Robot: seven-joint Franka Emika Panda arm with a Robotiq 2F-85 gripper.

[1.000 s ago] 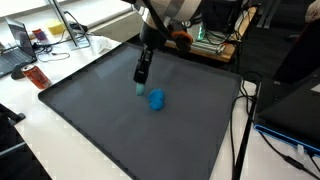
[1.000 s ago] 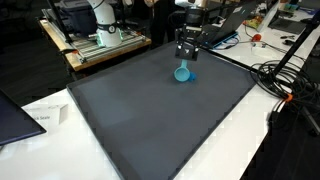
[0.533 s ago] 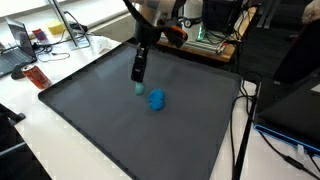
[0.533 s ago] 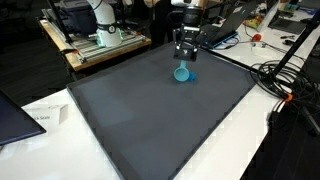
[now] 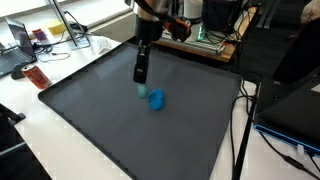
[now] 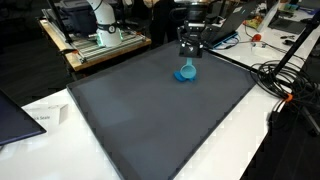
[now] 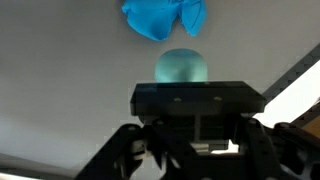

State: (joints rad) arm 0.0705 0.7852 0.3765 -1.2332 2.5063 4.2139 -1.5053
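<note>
Pinching a pale green rounded piece (image 7: 181, 67), the gripper (image 5: 140, 80) has its jaws pressed onto it just beside the blue crumpled lump (image 5: 157, 99), well above the dark mat (image 5: 100, 125) on the bench. The piece looks light, smooth and probably slippery, so a hold on its sides suits it. Whether it is hollow, or holds anything, cannot be told. The lump looks soft.

The gripper (image 5: 140, 77) has turned slightly — the arm (image 5: 148, 28) hardly moving.
</note>
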